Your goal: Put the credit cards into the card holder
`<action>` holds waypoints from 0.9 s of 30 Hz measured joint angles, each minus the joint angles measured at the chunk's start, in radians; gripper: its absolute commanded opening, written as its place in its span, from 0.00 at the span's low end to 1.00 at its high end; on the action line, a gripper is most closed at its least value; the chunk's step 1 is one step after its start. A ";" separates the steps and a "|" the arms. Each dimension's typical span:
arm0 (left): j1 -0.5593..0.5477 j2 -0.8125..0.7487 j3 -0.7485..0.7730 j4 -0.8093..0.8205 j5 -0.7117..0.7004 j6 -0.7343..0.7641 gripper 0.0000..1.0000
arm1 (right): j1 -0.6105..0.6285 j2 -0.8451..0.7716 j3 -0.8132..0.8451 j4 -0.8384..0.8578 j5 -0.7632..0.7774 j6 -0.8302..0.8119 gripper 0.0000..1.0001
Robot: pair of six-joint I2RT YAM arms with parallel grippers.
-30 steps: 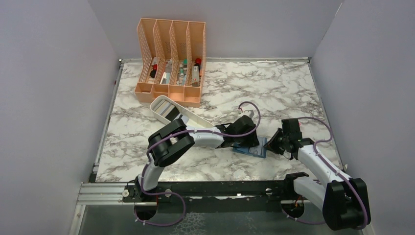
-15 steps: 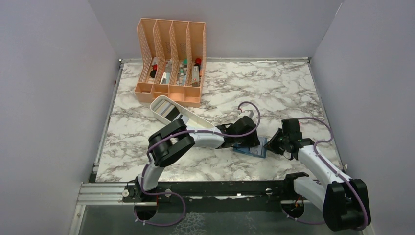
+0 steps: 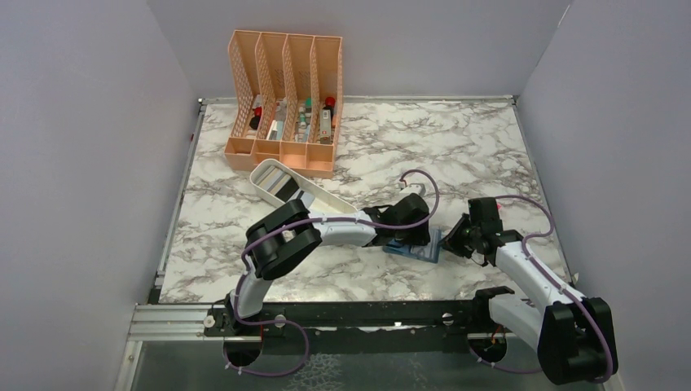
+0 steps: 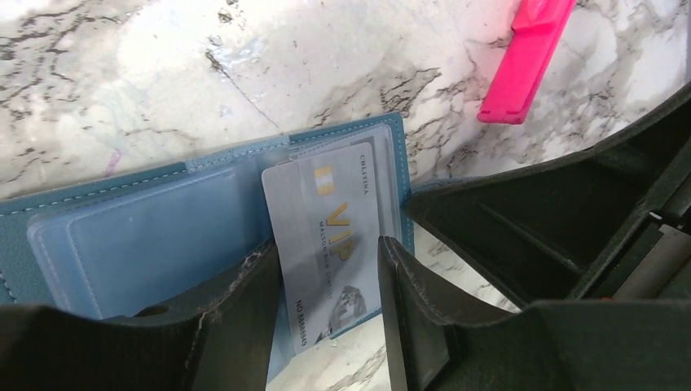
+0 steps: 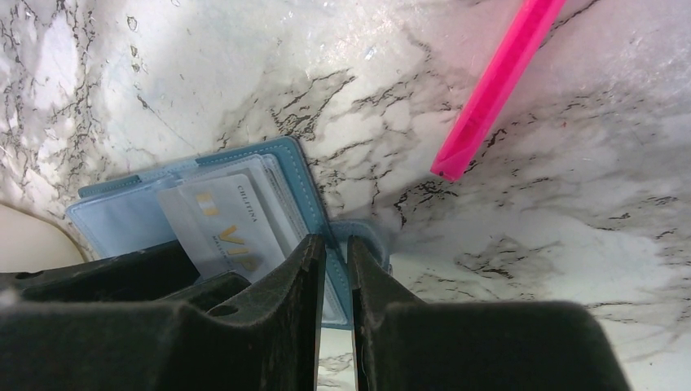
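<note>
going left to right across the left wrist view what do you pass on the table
card holder clear sleeve → vip card → pink strip

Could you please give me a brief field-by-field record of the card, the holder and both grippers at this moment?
card holder: lies open on the marble table, clear inner sleeves facing up
credit card: silver VIP card, partly pushed into a sleeve, its other side sticking out over the holder's middle
left gripper: fingers flank the card's long edges; grip or release unclear
right gripper: nearly shut, pinching the holder's edge
nearby: pink strip on the table beyond the holder, apart from it
</note>
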 measured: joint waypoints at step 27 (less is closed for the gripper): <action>-0.001 -0.003 0.119 -0.212 -0.090 0.135 0.54 | 0.000 0.017 0.000 0.012 -0.008 0.000 0.22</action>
